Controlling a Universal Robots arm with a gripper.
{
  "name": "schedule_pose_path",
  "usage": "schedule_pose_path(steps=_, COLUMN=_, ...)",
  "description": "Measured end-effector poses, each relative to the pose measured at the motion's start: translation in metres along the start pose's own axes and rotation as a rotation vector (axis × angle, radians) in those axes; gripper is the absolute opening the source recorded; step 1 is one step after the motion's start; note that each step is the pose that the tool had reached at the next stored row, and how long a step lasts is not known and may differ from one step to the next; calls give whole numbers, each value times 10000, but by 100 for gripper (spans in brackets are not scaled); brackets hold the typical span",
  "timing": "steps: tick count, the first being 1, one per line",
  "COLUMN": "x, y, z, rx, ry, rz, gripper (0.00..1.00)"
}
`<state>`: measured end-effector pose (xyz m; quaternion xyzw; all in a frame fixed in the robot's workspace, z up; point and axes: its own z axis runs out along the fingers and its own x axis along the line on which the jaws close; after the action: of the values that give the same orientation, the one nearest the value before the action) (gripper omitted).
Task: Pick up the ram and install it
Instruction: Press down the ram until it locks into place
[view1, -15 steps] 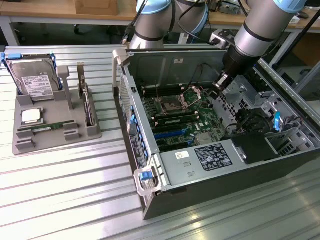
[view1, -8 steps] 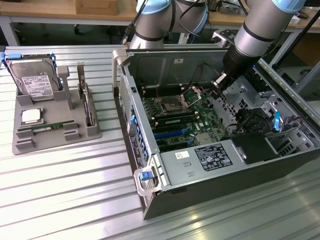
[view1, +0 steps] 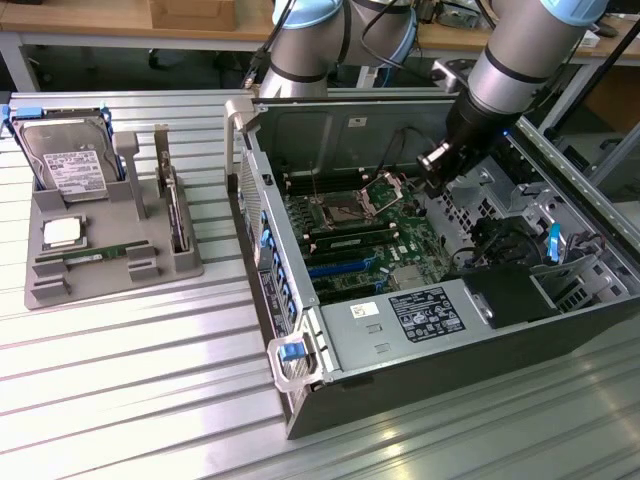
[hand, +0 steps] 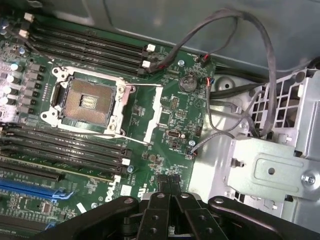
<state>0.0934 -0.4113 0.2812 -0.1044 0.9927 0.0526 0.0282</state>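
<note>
Green and slim, the ram (view1: 95, 256) lies flat in the grey tray (view1: 60, 292), well away toward the exterior view's left of the closed, empty end effector (view1: 437, 165) above the motherboard (view1: 385, 235).

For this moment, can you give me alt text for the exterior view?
A robot arm's shut gripper hangs over the motherboard inside an open computer case, holding nothing. The ram lies in a grey holder at the view's left, beside a hard drive.
</note>
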Motion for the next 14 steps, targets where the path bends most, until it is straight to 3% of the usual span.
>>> schedule_pose_path(steps=11, x=0, y=0, z=1, rx=106, ry=-157, rz=1589, gripper=10)
schedule_pose_path(steps=14, x=0, y=0, z=0, rx=108, ry=-158, rz=1593, gripper=10)
